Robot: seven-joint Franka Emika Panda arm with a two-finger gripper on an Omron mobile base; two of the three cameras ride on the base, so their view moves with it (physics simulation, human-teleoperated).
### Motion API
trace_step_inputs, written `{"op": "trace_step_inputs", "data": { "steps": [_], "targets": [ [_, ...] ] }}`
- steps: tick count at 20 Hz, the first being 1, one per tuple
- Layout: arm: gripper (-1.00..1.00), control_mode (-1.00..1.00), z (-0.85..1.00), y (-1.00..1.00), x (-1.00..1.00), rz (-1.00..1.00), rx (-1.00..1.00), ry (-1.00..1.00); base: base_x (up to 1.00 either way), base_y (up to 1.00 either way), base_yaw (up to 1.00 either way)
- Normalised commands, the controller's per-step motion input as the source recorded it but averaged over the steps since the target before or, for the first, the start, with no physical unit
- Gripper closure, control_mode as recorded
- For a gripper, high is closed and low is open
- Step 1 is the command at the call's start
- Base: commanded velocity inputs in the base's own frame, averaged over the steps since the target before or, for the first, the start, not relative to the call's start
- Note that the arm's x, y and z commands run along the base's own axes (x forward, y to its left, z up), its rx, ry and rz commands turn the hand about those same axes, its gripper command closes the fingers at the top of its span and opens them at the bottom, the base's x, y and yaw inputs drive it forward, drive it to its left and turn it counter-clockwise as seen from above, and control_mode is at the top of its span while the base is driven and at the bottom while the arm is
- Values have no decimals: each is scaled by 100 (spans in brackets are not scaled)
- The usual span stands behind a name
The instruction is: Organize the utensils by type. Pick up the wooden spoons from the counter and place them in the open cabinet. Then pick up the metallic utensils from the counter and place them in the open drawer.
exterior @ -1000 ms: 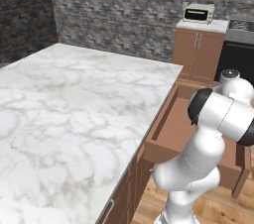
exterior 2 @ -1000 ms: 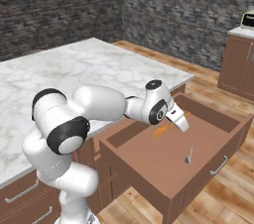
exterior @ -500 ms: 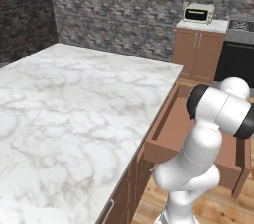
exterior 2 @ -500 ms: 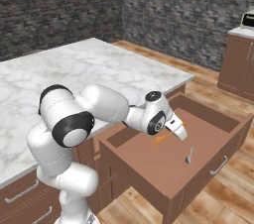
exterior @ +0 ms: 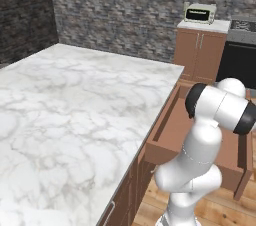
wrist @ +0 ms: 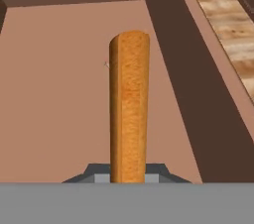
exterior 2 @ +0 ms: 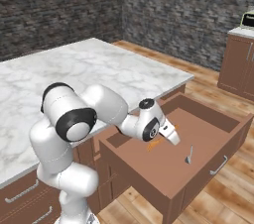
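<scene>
Marble counter [exterior: 75, 100], wooden drawer [exterior 2: 163, 168] open, stone walls [exterior: 120, 15].

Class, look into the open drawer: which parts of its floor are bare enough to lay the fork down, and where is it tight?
The open drawer has bare floor along its far wall and between the gripper holding the orange-brown fork and the counter-side wall. It is tighter near the front, where the small silvery spoon lies beside the gripper.

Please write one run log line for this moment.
gripper: shut on fork | place: over open drawer | spoon: lying in drawer | fork: not yet released
</scene>
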Motion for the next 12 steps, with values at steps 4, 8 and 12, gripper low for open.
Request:
{"op": "trace_step_inputs", "data": {
  "steps": [4, 8, 12],
  "targets": [
    [100, -100, -28, 7, 18, 4, 0, 1, 0, 0, 0],
    [100, -100, -22, 0, 38, 7, 0, 9, 0, 0, 0],
    [100, -100, -18, -10, 52, 5, 2, 13, 0, 0, 0]
  ]
}}
